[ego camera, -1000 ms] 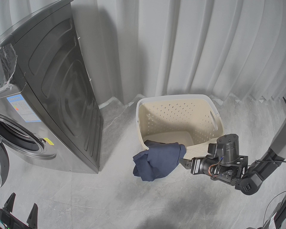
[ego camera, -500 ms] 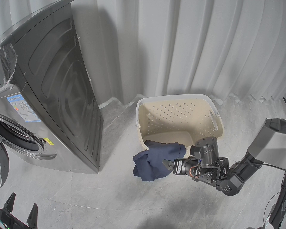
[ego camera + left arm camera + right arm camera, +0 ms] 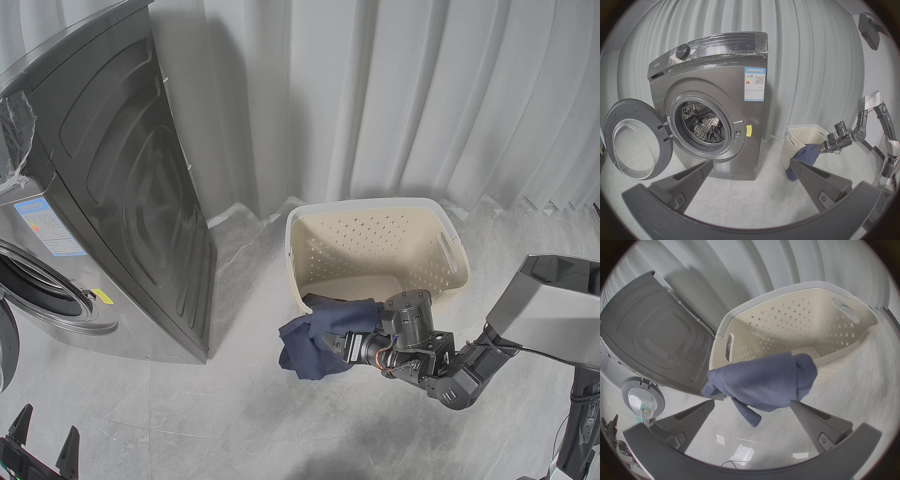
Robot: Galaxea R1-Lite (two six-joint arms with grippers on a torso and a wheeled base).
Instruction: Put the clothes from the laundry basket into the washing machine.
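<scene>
One labelled washing machine [image 3: 725,78], navy cloth [image 3: 301,350] over basket rim [image 3: 369,203]

Right arm [image 3: 550,306]: silver angular shell, black wrist, exposed orange wires; dark wedge-fingered hand [image 3: 751,401].

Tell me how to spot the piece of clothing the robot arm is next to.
Find the big grey washing machine; beside it on the floor stands a cream laundry basket. Draped over the basket's near rim, by the open right gripper, hangs a dark blue cloth, the only soft, blue thing there.
</scene>
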